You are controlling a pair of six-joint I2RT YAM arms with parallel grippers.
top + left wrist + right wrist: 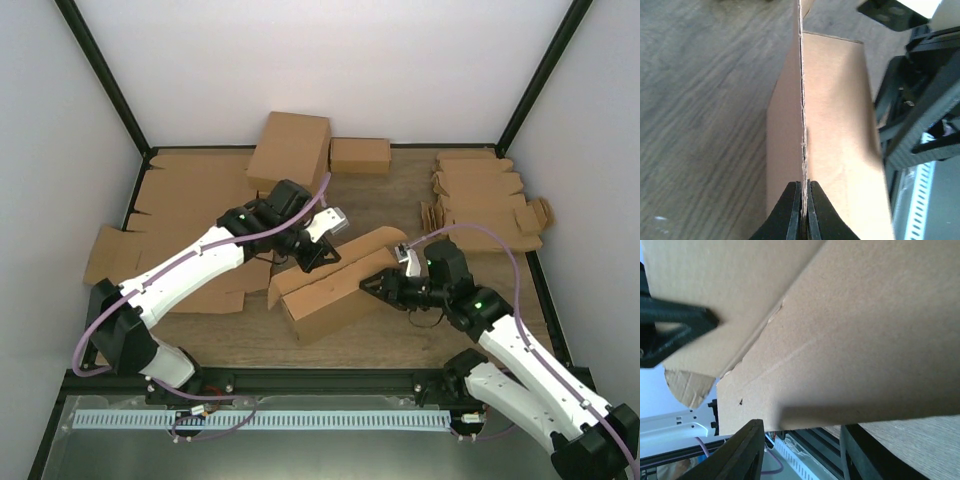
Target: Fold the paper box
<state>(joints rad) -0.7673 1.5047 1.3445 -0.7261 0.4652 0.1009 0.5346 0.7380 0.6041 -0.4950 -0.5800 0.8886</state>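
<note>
The paper box (335, 290) is a brown cardboard mailer, partly folded, lying slantwise mid-table with its walls raised. My left gripper (322, 252) is at the box's upper left rim. In the left wrist view the left gripper (804, 184) is shut on the thin edge of an upright cardboard panel (840, 125). My right gripper (383, 285) is at the box's right end. In the right wrist view the right gripper (802, 426) is part open, its fingers below the edge of a box wall (865, 340), not clamping it.
Large flat cardboard blanks (190, 215) lie at the left. A folded long box (290, 148) and a small short box (360, 155) stand at the back. Several smaller notched blanks (485, 200) lie at the right. Black frame posts rise at the back corners.
</note>
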